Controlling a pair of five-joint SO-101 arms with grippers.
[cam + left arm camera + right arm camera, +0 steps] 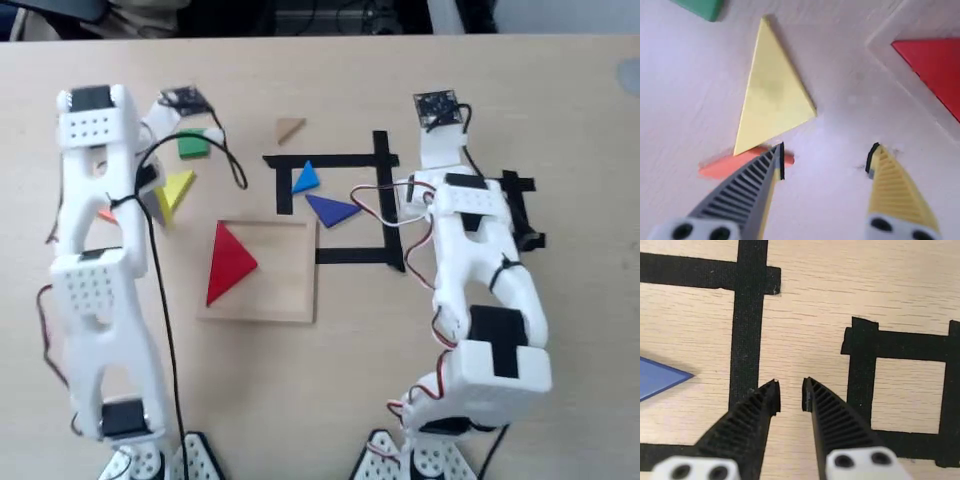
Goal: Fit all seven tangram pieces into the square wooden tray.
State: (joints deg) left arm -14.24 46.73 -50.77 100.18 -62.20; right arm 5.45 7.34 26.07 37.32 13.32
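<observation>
Left hand (826, 152), released and empty, faces the flat yellow triangle (772, 97); its grey finger (747, 185) overlaps a thin orange piece (727, 164), which we could pinch instead. Right hand (790, 390), slightly parted, hangs empty above black tape (747, 315). Overhead, the red triangle (230, 262) lies in the square wooden tray (295, 300).

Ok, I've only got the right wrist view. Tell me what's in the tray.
Observer: One piece, the red triangle, lies in the tray.
Operator: Give me the left gripper's place.
Observer: The left gripper is open, low beside the yellow triangle, with one fingertip at an orange piece.
Operator: Name what's near my blue piece.
Observer: A smaller blue triangle lies just beyond the blue piece, apart from it.
</observation>
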